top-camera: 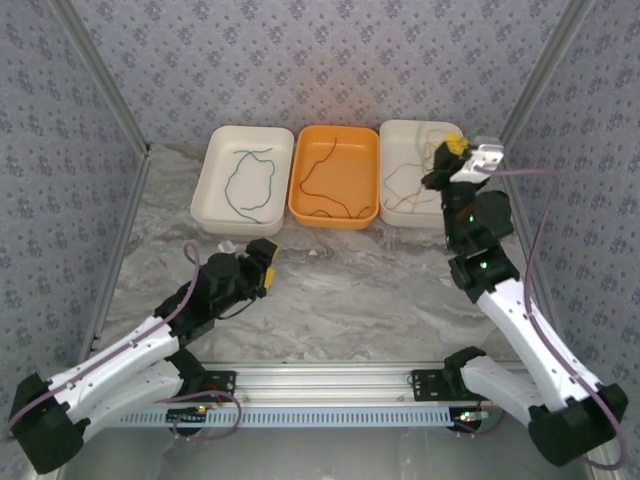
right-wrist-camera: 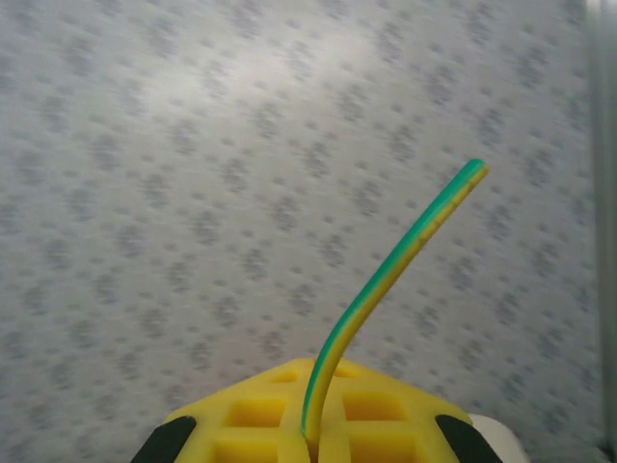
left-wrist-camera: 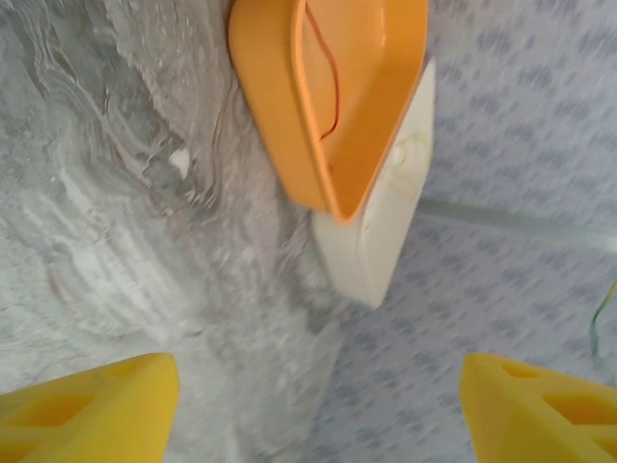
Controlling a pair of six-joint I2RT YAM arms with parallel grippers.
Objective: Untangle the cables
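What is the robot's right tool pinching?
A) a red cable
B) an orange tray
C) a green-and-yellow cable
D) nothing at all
C: in the right wrist view, the right tool is shut on the green-and-yellow cable, which sticks up from between its yellow fingers.

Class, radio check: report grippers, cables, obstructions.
Left gripper open, empty. Right gripper shut on green-yellow cable. Green cable in white tray, red cable in orange tray. Nothing obstructing.
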